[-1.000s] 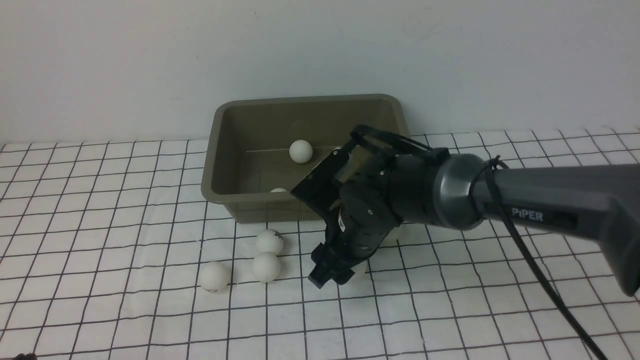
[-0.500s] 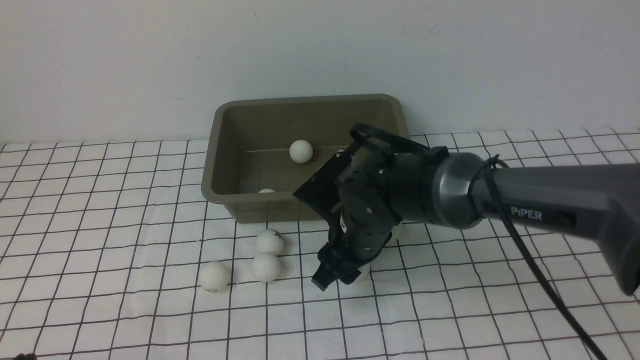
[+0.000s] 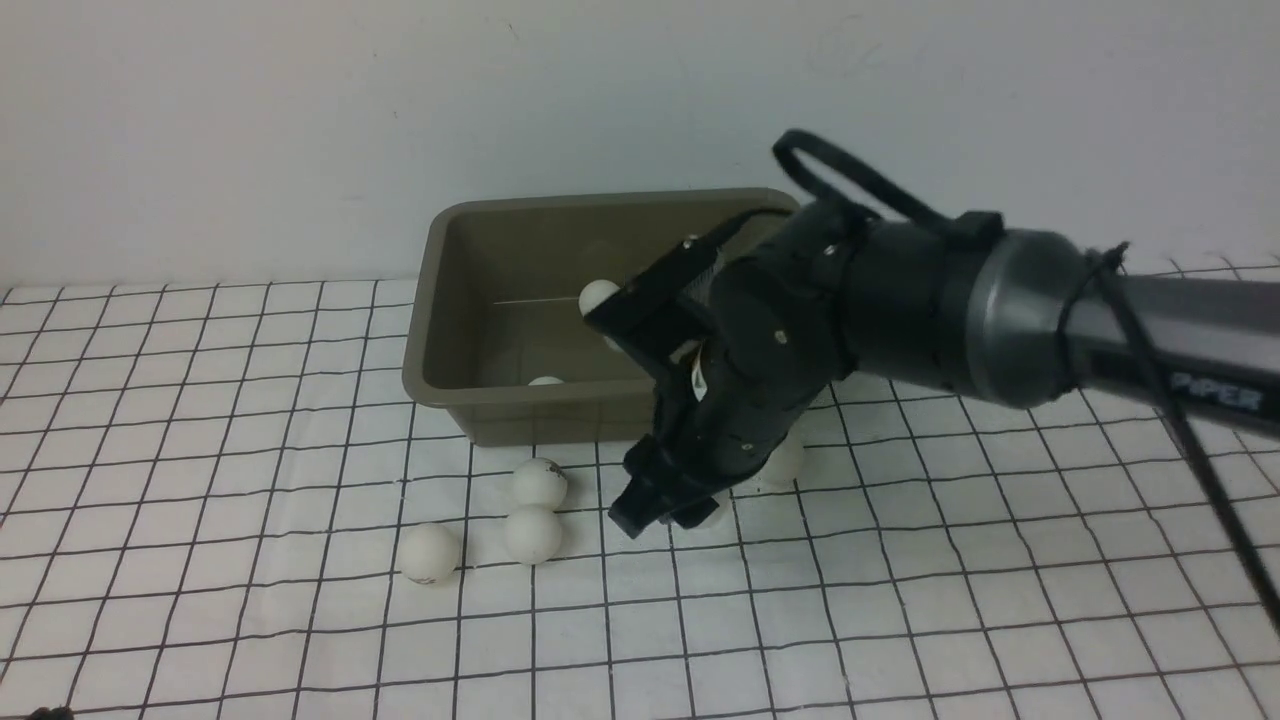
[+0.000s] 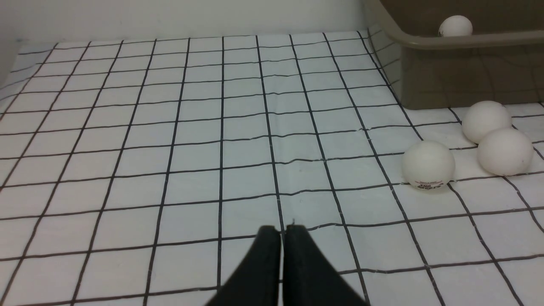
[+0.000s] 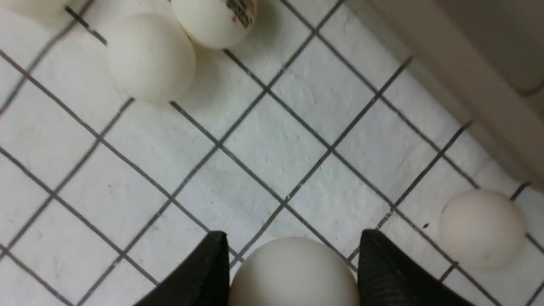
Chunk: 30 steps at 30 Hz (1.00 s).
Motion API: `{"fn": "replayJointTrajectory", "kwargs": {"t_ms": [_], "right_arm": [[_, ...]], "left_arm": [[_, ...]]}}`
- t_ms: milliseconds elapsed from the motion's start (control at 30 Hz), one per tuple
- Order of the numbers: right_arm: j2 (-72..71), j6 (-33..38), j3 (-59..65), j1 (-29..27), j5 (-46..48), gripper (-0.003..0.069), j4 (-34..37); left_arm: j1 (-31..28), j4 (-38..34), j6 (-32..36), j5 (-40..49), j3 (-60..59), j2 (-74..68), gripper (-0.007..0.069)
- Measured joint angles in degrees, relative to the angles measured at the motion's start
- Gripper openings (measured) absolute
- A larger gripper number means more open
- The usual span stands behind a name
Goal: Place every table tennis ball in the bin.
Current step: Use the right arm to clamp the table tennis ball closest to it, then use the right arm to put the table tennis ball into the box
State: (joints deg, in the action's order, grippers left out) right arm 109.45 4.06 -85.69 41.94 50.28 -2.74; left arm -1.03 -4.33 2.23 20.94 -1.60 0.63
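Note:
The olive-grey bin (image 3: 600, 197) stands at the back with two table tennis balls (image 3: 598, 293) (image 3: 545, 381) inside. In front of it my right gripper (image 3: 662, 512) (image 5: 294, 238) points down, shut on a white table tennis ball (image 5: 294, 272) that fills the gap between its fingers (image 5: 212, 272). Three balls (image 3: 540, 483) (image 3: 532, 534) (image 3: 430, 552) lie to its left, and one ball (image 3: 785, 462) lies behind it near the bin. My left gripper (image 4: 280, 229) is shut and empty, low over the cloth, well apart from those three balls (image 4: 428, 165).
A white cloth (image 3: 250, 620) with a black grid covers the table, and a plain wall rises behind the bin. The right arm (image 3: 1000, 310) reaches in from the right and hides part of the bin's front right corner.
The right gripper's fingers closed on the ball, then the arm rose and drew back toward the bin. One ball inside the bin rolled slightly. The left gripper stayed still.

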Motion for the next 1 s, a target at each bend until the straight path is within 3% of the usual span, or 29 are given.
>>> {"fn": "replayJointTrajectory", "kwargs": {"t_ms": [100,367,633,1000], "right_arm": [[-3.1,0.4,0.0,0.0,-3.1,0.0357,-0.9],[-0.9,-3.2,-1.5,-2.4,-15.5,0.0357,-11.1],[6.5,-6.1,-9.7,-7.3,-17.5,0.0357,-12.9],[14.4,-6.7,-16.6,-8.2,-17.5,0.0395,-12.9]], "left_arm": [[0.0,0.0,0.0,0.0,0.0,0.0,-0.0004],[0.0,0.0,0.0,0.0,0.0,0.0,-0.0004],[0.0,0.0,0.0,0.0,0.0,0.0,-0.0004],[0.0,0.0,0.0,0.0,0.0,0.0,-0.0004]]}}
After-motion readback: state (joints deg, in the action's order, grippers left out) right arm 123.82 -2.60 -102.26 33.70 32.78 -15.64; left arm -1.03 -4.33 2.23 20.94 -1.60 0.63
